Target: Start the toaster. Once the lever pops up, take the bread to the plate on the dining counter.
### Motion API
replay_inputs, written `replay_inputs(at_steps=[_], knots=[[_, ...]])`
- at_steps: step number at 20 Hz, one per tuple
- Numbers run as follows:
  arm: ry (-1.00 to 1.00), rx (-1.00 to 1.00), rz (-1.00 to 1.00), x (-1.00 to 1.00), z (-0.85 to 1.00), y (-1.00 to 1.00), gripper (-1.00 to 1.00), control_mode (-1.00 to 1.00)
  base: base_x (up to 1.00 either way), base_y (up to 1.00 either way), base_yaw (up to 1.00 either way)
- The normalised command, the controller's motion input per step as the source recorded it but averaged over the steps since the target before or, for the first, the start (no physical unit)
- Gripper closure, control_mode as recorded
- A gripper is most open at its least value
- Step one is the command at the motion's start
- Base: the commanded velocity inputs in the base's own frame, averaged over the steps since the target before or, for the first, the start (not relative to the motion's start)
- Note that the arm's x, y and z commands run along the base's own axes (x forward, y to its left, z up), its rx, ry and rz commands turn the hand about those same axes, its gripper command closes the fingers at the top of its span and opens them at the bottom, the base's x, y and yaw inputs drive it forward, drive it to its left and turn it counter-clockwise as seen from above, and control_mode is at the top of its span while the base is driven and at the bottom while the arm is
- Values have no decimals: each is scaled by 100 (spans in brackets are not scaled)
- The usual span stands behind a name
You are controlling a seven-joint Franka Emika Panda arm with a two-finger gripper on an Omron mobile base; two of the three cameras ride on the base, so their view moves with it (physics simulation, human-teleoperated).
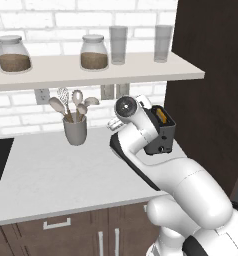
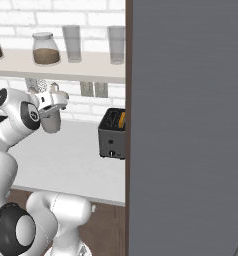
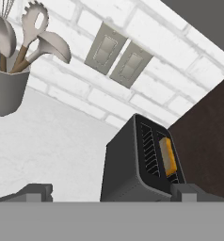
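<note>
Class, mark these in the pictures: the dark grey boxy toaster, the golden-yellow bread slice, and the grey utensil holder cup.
dark grey boxy toaster (image 3: 125,169), hand view, its broad side wall.
golden-yellow bread slice (image 3: 168,156), hand view, top edge in the slot.
grey utensil holder cup (image 1: 75,131), left base view, its front wall.

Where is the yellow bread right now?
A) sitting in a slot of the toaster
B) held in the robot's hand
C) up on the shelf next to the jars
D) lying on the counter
A: the bread pokes out of one of the top slots of the dark toaster, while the robot's hand hangs open in front of it, holding nothing.
</note>
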Motion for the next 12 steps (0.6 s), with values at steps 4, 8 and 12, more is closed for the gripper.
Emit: replay_inputs(at_steps=[4, 8, 12], knots=[[0, 0, 0, 0, 0, 0, -100, -100, 0, 0, 0], [0, 0, 0, 0, 0, 0, -100, -100, 0, 0, 0], [0, 0, 0, 0, 0, 0, -100, -100, 0, 0, 0]])
